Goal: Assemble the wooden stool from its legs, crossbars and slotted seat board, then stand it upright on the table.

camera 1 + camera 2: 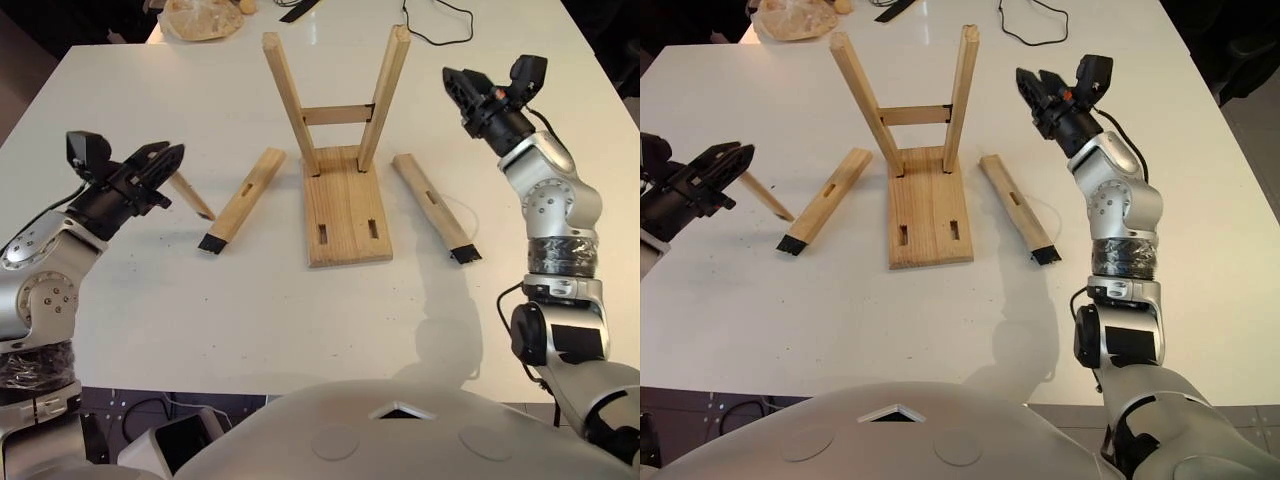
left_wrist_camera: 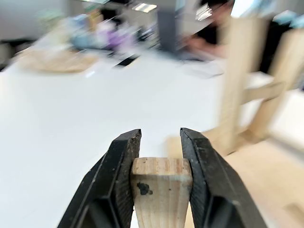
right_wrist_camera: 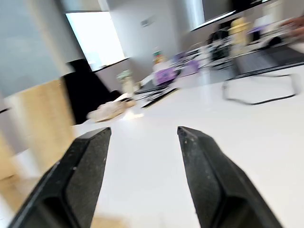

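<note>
Seat board (image 1: 347,205): pale wood, lying flat at the middle of the white table (image 1: 200,330), with bare tabletop on every side and well clear of all edges. Two slots at its near end stand empty. Two legs (image 1: 290,100) rise from its far end, leaning slightly apart and joined partway up by a crossbar (image 1: 338,114). Loose left leg (image 1: 243,198): flat on the table just beside the board's left edge, slotted, with a black foot at its near end. Loose right leg (image 1: 435,205): flat just beside the board's right edge, of the same make, black foot nearest the robot. Second crossbar (image 2: 161,190): a short pale stick clamped by one end between the fingers of the left gripper (image 1: 165,160), which is to the left of the loose left leg; the free end slants toward that leg without reaching it, and whether it touches the table cannot be told. Right gripper (image 1: 458,85): raised above the table to the right of the standing legs, fingers (image 3: 80,175) spread with nothing between them, apart from every part. Far edge: a crumpled bag (image 1: 203,17) and a black cable (image 1: 440,25), well apart from the stool parts.
</note>
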Controlling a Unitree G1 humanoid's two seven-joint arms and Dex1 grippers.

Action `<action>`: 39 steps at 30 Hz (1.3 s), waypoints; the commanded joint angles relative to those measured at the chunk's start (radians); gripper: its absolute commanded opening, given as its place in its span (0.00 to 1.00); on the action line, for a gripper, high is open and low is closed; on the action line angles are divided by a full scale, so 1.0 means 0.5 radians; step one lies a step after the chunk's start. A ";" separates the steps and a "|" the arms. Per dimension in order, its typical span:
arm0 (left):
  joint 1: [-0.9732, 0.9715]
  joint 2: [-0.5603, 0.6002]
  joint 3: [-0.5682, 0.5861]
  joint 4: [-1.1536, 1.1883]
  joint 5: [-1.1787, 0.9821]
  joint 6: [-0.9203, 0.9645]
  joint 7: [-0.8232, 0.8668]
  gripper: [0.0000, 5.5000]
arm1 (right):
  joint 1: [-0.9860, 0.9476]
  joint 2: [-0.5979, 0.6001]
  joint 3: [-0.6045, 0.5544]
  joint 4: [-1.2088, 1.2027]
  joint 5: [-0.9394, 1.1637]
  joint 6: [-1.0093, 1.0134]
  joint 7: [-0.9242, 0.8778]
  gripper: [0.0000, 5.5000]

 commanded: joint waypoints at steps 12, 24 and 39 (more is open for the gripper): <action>0.134 -0.111 -0.082 -0.073 0.191 0.073 -0.288 0.24 | -0.073 -0.090 0.067 0.512 -0.715 -0.628 -0.260 0.47; -0.240 -0.091 -0.179 -0.273 0.108 0.180 -0.442 0.24 | -0.002 -0.080 -0.005 0.527 -0.732 -0.655 -0.262 0.47; -0.565 -0.137 -0.400 0.442 0.562 -0.262 -0.804 0.24 | -0.066 -0.070 -0.039 0.812 -0.751 -0.820 -0.289 0.47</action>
